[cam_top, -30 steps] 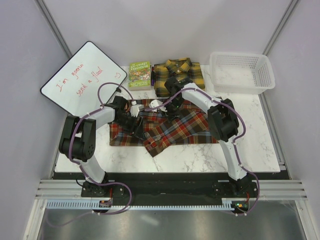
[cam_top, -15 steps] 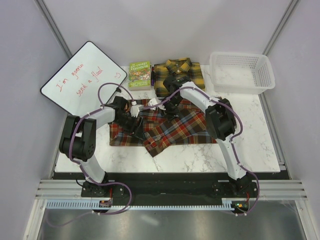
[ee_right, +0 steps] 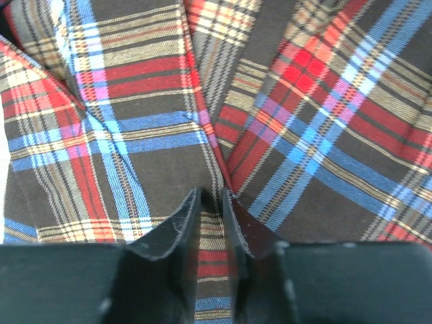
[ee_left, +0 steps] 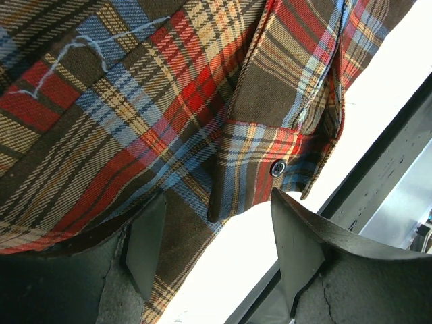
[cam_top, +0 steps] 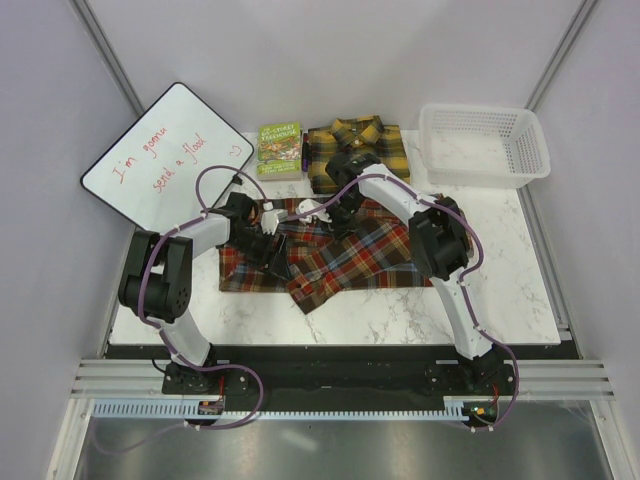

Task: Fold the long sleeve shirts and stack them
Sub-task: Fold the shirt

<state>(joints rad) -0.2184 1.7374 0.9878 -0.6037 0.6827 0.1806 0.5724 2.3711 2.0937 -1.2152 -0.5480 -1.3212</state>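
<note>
Here, nearest me, the red-brown shirt (cam_top: 350,258) lies rumpled across the middle of the marble table (cam_top: 520,290), and my left claw (ee_left: 217,202) hangs wide open over its cuff (ee_left: 270,158) (one dark button showing). Just beyond, my right claw (ee_right: 210,197) is pinched narrow on a fold of that same shirt. Farthest back, the yellow and black shirt (cam_top: 365,150) sits folded beside the green book (cam_top: 280,148).
</note>
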